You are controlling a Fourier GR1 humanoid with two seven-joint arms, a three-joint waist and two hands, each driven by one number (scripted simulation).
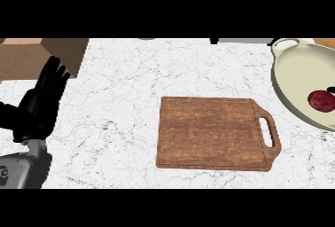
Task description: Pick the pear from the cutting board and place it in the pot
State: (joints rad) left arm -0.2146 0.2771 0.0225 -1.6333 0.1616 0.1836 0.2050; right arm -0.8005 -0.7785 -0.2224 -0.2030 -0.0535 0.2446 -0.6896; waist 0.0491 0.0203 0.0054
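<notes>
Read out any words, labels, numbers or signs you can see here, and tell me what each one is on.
None can be read. The cutting board, the cream pot, the red fruit in it, the marble counter and the left hand bear no text.

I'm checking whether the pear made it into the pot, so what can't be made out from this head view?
- Right hand: outside the view, right edge.
- Pot: its right side is cut off by the edge.
- Dark red fruit in the pot: too small to identify.
- Cutting board: bare, no pear.
- Left hand: open, resting at left.

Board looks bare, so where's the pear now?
In the head view, the pear lies inside the pot at the right edge, right of the cutting board.
</notes>
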